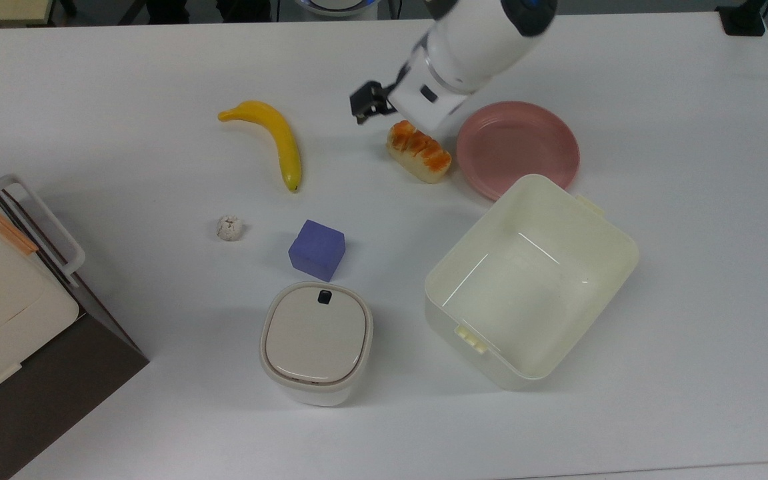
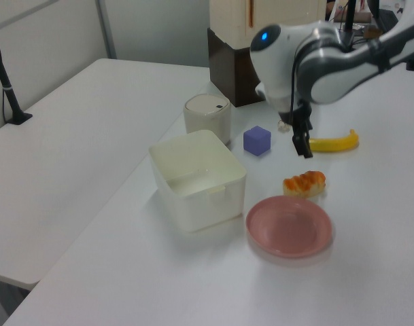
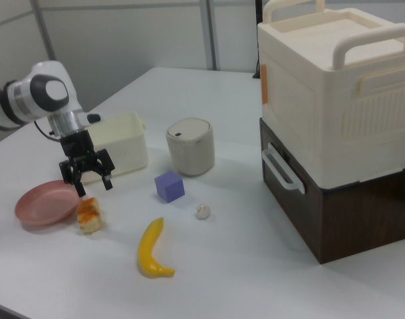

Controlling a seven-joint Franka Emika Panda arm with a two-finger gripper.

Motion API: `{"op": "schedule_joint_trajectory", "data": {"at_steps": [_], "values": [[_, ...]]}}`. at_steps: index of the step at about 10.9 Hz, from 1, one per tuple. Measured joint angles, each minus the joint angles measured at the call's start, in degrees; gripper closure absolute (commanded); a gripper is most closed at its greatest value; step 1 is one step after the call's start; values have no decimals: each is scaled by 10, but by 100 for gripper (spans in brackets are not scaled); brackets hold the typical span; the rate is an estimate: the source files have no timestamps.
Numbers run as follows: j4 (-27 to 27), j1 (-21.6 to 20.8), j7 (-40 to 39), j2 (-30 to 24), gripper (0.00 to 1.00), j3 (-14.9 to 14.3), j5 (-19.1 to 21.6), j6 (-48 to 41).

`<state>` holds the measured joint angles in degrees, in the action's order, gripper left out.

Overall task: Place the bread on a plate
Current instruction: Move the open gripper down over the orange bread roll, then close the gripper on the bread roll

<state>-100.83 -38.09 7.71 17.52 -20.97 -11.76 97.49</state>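
Clearly our jaws hung spread wide above the bread, which lay on the worktop just beside the plate, so a skewed descent risked nudging the loaf instead of straddling it.

Pink plate, orange-topped cream bread, yellow banana.

The arm reaches downward, its pincer spread wide apart.
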Motion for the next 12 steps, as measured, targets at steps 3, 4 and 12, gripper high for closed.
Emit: {"op": "schedule_joint_trajectory", "data": {"at_steps": [3, 4, 12], "values": [[-39, -7, -1, 9, 0, -1, -1, 68], [-54, -12, -1, 9, 0, 0, -1, 92], [-86, -19, -64, -18, 0, 0, 1, 102]]}}
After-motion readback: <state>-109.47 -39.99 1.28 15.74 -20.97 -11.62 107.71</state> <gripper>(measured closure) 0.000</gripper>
